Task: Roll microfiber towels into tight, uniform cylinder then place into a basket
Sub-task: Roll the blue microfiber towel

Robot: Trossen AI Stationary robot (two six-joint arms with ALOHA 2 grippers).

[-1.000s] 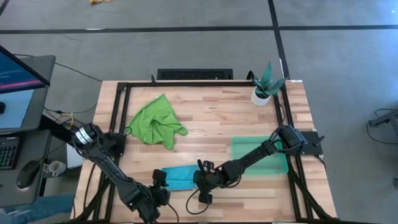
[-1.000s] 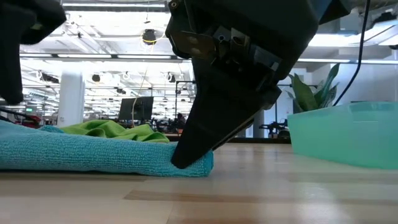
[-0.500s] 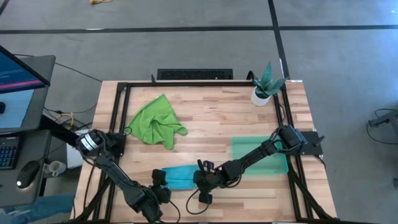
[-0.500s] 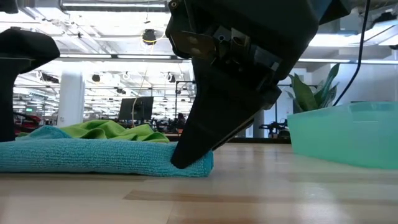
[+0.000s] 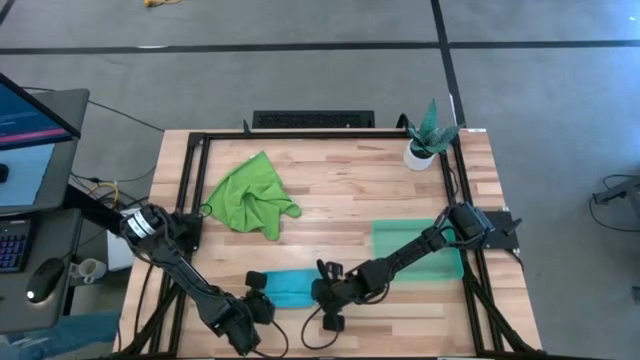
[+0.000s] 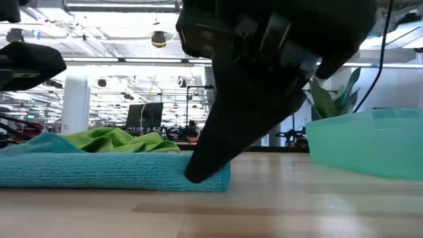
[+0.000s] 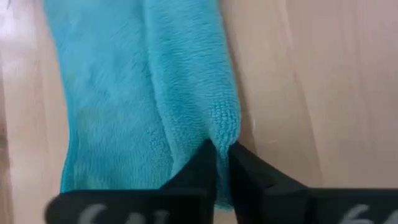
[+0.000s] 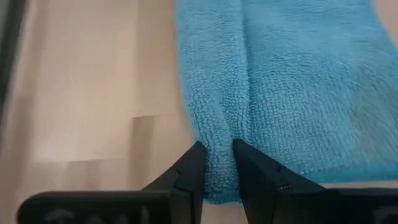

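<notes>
The blue microfiber towel (image 5: 287, 288) lies folded into a long strip near the table's front edge, flat on the wood. My left gripper (image 5: 258, 297) is shut on its left end and my right gripper (image 5: 325, 292) on its right end. In the low view the right gripper (image 6: 205, 173) fills the middle and the left gripper (image 6: 30, 63) shows at the upper left. The green towel (image 5: 250, 195) lies crumpled at the far left. The teal basket (image 5: 452, 262) stands at the right, partly under my right arm. My left gripper pinches a thick fold at the towel's left short end (image 7: 222, 134) between its two fingers (image 7: 205, 168). They slant down from the left, along the strip. The towel lies on the table, slightly humped at this end (image 6: 46, 140). My right gripper pinches a raised fold at the towel's right short end (image 8: 217, 152) between its two fingers (image 8: 189, 171). They slant down from the right, along the strip. The towel rests on the table below them (image 6: 218, 180).
A potted plant (image 5: 425, 138) stands at the far right corner. A black frame (image 5: 190, 150) runs round the table's edge. Bare wood lies between the blue towel and the green one, and in the table's middle.
My left gripper has come down onto the blue towel's left end and shut on it; that end now humps up a little. My right gripper has turned slightly while staying on the right end. The rest of the towel has kept its place.
</notes>
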